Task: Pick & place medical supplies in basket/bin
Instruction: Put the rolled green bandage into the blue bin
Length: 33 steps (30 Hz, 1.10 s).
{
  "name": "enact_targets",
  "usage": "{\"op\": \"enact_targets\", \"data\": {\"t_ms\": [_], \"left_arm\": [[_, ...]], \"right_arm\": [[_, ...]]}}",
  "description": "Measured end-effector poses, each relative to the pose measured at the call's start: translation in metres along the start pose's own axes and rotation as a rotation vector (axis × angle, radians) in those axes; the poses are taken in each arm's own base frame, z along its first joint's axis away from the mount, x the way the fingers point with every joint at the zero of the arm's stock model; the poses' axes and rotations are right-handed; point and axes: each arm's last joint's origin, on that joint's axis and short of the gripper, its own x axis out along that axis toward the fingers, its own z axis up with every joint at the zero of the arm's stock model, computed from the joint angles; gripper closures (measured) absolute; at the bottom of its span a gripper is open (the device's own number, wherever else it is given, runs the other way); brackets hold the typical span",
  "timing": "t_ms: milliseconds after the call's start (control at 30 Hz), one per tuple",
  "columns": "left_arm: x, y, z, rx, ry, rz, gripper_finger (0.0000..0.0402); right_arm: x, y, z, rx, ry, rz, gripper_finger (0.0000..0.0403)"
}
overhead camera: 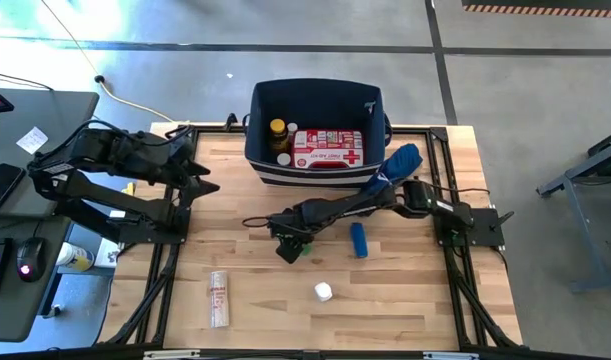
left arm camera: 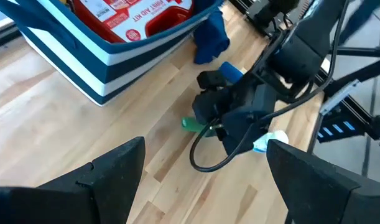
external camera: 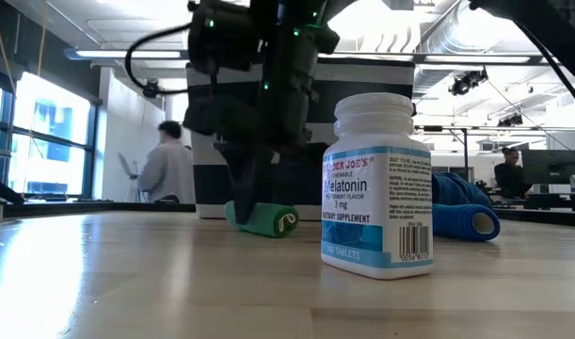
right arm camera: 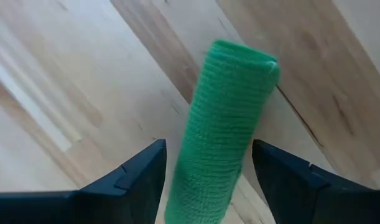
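Off at the table's left edge, the left gripper (overhead camera: 207,178) waits with fingers spread wide, holding nothing. Mid-table, the right gripper (right arm camera: 208,171) points down, its fingers apart on either side of a green bandage roll (right arm camera: 224,127) lying on the wood. Nearby, a white bottle (external camera: 376,184) reads "Melatonin 3 mg." Behind stands the navy bin (overhead camera: 260,160), with a first aid pouch (overhead camera: 328,148) inside.

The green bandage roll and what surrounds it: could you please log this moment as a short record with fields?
Green roll: lying on the table, between the right tool's fingers, not lifted
Right tool: open, down over the roll
Left tool: open, waiting at the table's left
Bin: holds first aid pouch and amber bottle
On the table: blue roll, white bottle, tube
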Motion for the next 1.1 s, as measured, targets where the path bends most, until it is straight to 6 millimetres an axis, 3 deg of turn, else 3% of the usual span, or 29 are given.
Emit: {"op": "enact_targets", "data": {"t_ms": [567, 800, 967, 1100], "left_arm": [[0.015, -0.007, 0.004, -0.017, 0.031, 0.040, 0.0032], [0.019, -0.009, 0.004, -0.017, 0.040, 0.051, 0.0032], [0.020, -0.009, 0.005, -0.016, 0.043, 0.054, 0.0032], [0.021, -0.009, 0.005, -0.016, 0.043, 0.054, 0.0032]], "right_arm": [[0.005, -0.007, 0.006, -0.082, 0.009, -0.011, 0.0278], [-0.001, -0.004, 0.004, -0.109, 0.081, 0.090, 0.0288], [-0.042, 0.000, 0.007, -0.120, 0.007, 0.175, 0.0289], [-0.098, -0.006, 0.016, -0.107, -0.132, 0.259, 0.0289]]}}
